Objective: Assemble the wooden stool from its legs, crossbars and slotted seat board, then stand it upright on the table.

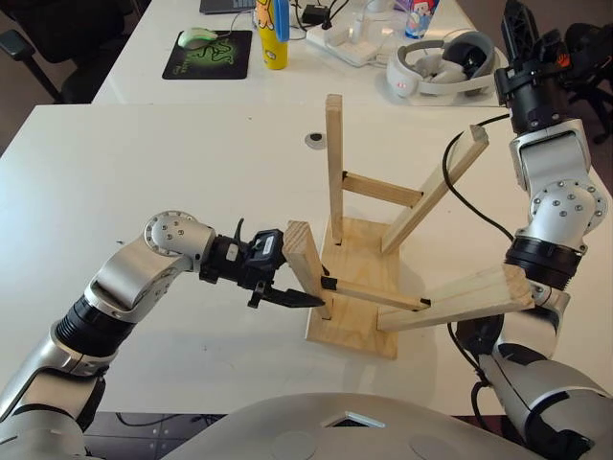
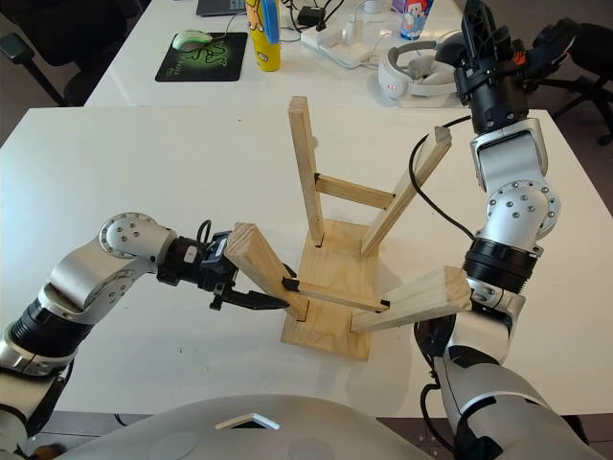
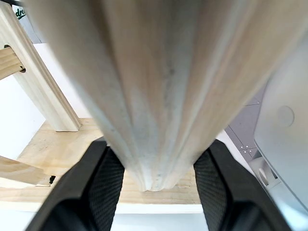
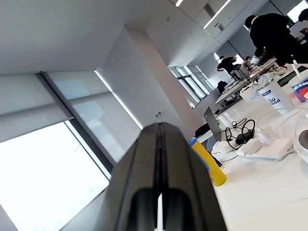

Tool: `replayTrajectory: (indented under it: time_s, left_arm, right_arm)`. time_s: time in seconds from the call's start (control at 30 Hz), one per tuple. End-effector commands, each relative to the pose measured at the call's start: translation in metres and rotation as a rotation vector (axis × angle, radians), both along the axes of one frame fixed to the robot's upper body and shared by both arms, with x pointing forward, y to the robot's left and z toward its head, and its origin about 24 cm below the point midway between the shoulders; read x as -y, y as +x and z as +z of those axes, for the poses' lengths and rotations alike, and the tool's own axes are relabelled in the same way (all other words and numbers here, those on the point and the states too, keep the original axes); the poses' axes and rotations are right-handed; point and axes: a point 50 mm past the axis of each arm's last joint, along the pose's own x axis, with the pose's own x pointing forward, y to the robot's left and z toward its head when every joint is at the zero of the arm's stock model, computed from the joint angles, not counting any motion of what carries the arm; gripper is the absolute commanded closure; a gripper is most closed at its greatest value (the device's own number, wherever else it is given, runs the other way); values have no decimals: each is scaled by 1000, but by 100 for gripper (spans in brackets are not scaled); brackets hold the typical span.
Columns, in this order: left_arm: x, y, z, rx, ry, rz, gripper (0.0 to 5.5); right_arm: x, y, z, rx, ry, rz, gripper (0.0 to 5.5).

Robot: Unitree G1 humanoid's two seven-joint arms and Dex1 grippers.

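Flagging the hazard first: we judge that the near left leg (image 1: 305,261), standing up from the slotted seat board (image 1: 356,251), could drag its crossbar (image 1: 378,297) out of the joint if pulled alone. The near right leg (image 1: 460,299) at the other end stands too, with nothing gripping it. Nothing pins the board to the desk (image 1: 144,172) either, so a sideways shove may slide it and topple the legs.

Item, left pincer (image 1: 292,295): clenched on the near left leg, one finger on each face, parted only by the leg's thickness.

Item, stool: upside down at mid-desk. We list the far legs (image 1: 334,163) and their crossbar (image 1: 381,189) as standing on the board, the near pair as standing on it too.

Item, right pincer (image 2: 476,27): raised high over the desk's right side, fingers pressed together, holding nothing.
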Motion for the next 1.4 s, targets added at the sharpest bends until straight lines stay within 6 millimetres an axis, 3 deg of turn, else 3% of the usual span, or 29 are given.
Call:
replayTrajectory:
  time_s: [0.03,0.2,0.33,0.43,0.63,0.8,0.9,0.97,1.1,1.17,1.23,1.4]
  left_arm:
    - [-11,0,-26,-2,126,74,344]
    - [-22,4,-50,139,217,127,344]
    - [-24,2,-57,157,184,203,344]
    - [-20,1,-56,177,152,222,276]
    - [-19,0,-48,226,127,254,201]
    - [-42,-8,-46,210,148,346,201]
    - [-63,-10,-39,215,154,474,201]
    - [-74,-10,-37,220,150,569,201]
    - [-81,-21,-42,214,151,663,201]
    - [-78,-25,-47,210,154,679,201]
    - [-75,-28,-51,205,152,685,201]
    - [-67,-31,-56,197,135,704,201]
  right_arm:
    - [7,1,7,14,54,-11,550]
    - [11,3,7,-1,64,-13,550]
    - [10,7,7,-9,49,3,550]
    - [11,9,7,-17,38,16,550]
    - [12,14,5,-32,10,29,550]
    - [16,14,7,-34,-15,11,550]
    - [34,16,4,-75,-49,-133,550]
    - [48,18,-2,-128,-126,-268,550]
    - [73,20,-38,-359,-721,-617,550]
    - [88,15,-51,-428,-864,-721,550]
    - [96,13,-46,-397,-755,-767,550]
    - [58,28,-7,-132,-375,-484,550]
